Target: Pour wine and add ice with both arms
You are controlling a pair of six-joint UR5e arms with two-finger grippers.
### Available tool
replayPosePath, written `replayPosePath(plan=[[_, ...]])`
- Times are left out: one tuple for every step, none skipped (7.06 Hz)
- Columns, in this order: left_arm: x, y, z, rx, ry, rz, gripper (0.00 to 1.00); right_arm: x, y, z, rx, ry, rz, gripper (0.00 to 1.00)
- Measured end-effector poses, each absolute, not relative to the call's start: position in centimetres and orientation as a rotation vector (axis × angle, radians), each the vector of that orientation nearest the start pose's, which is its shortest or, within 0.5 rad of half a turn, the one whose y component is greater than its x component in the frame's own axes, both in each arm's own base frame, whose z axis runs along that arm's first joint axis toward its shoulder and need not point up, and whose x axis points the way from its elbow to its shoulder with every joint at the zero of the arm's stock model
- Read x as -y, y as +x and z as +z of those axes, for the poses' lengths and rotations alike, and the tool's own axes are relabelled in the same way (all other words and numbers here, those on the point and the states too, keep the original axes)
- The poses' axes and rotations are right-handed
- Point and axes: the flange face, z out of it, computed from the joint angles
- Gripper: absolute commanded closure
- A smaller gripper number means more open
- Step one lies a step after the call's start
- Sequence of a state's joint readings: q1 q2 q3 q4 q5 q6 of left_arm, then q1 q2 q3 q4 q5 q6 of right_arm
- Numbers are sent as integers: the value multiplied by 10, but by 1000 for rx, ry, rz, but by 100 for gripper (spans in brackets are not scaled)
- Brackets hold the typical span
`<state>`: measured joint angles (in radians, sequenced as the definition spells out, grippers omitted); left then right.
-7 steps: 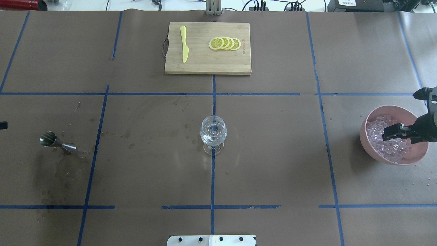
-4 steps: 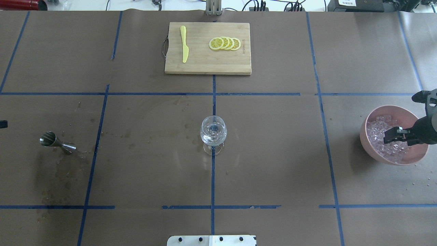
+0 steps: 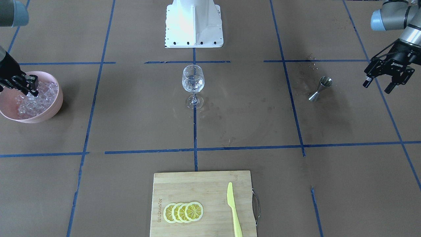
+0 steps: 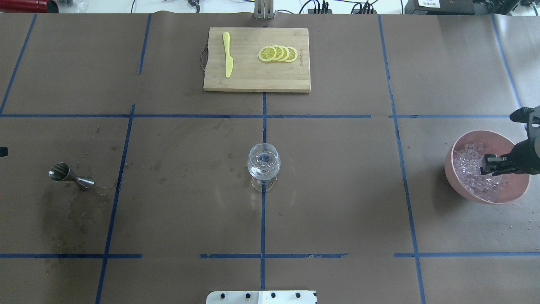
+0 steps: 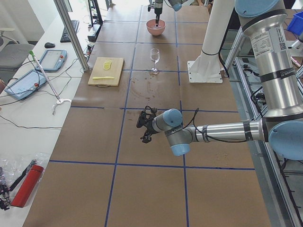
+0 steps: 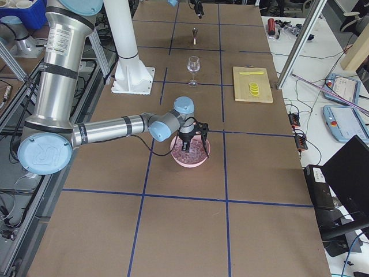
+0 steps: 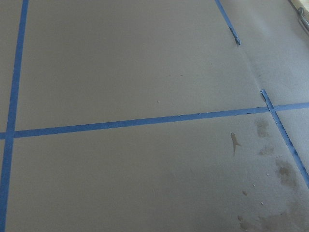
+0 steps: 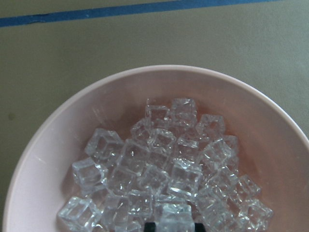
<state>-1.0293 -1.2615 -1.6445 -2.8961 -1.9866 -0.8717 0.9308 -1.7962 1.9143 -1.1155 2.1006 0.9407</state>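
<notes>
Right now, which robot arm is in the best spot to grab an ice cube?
The right one. The right gripper is down in the pink bowl among the ice; the left gripper hangs open beyond the jigger, far away.

Overhead exterior view:

- Wine glass [image 4: 263, 162]: frame centre.
- Cutting board [image 4: 253, 83]: top centre, directly above the glass.
- Knife [image 4: 228, 55]: on the left part of the board.
- Lemon slices [image 4: 278, 54]: on the right part of the board, overlapping in a row.
- Jigger [image 4: 69, 176]: far left, roughly level with the glass.
- Bowl [image 4: 449, 169]: far right, containing the ice [image 4: 466, 158].
- Right gripper [image 4: 485, 166]: inside the bowl, fingertips among the ice.

Front-facing view:

- Left gripper [image 3: 376, 88]: upper right, right of the jigger, apart from it.
</notes>
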Motion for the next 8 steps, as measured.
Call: replayPosePath(plan=[[373, 115, 613, -974, 578, -73, 0, 393, -187, 546, 764, 36, 132, 100], [374, 114, 613, -971, 587, -78, 0, 394, -185, 541, 772, 45, 129, 100], [374, 114, 612, -974, 595, -81, 0, 395, -180, 526, 792, 66, 128, 100], [373, 113, 611, -979, 603, -80, 0, 397, -175, 500, 823, 102, 127, 100], [373, 113, 610, -985, 612, -78, 0, 407, -175, 457, 855, 140, 132, 100], [373, 113, 609, -989, 617, -77, 0, 426, -183, 403, 885, 163, 156, 100], [372, 113, 608, -991, 619, -76, 0, 444, -205, 339, 929, 157, 206, 100], [372, 113, 608, -993, 619, -76, 0, 449, -242, 274, 987, 124, 258, 100]])
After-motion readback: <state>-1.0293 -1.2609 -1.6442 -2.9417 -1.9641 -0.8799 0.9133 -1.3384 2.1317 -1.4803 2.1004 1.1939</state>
